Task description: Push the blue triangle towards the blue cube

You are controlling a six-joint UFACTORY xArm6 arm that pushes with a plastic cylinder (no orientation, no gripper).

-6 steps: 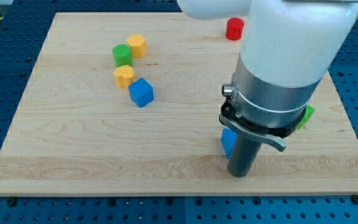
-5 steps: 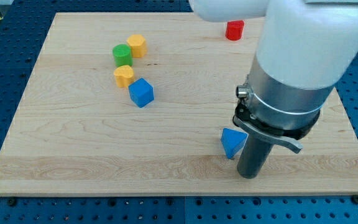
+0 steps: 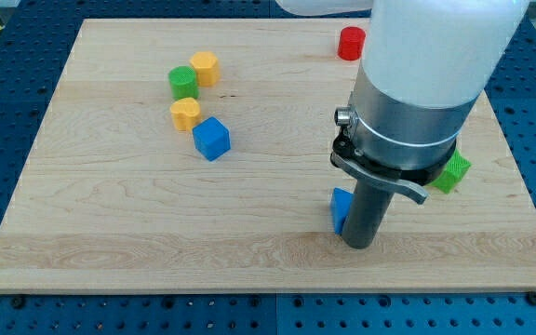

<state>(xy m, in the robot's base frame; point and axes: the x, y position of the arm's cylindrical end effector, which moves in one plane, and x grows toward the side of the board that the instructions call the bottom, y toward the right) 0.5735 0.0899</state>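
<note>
Though mostly hidden behind the rod, blue triangle [image 3: 340, 208] shows as a thin blue sliver at the rod's left edge, low on the wooden board [image 3: 110, 233], right of centre; shape barely readable from what shows. My tip [image 3: 358, 245] down on the board, touching or just beside the triangle on its right side; exact contact hidden by the rod's own bulk. No fingers to tell of, only the plain rod end. Green block [image 3: 453, 173] partly cut off behind the arm's grey collar at the view's right, shape unclear. Blue cube [image 3: 212, 139] well apart to the view's upper left, fully visible, with bare board between it and the triangle. Just above the cube, a yellow block [image 3: 185, 113], then a green cylinder [image 3: 183, 82] touching a second yellow block [image 3: 205, 68], all clustered closely. Red cylinder [image 3: 350, 43] near the board's top edge, beside the arm's white housing.
</note>
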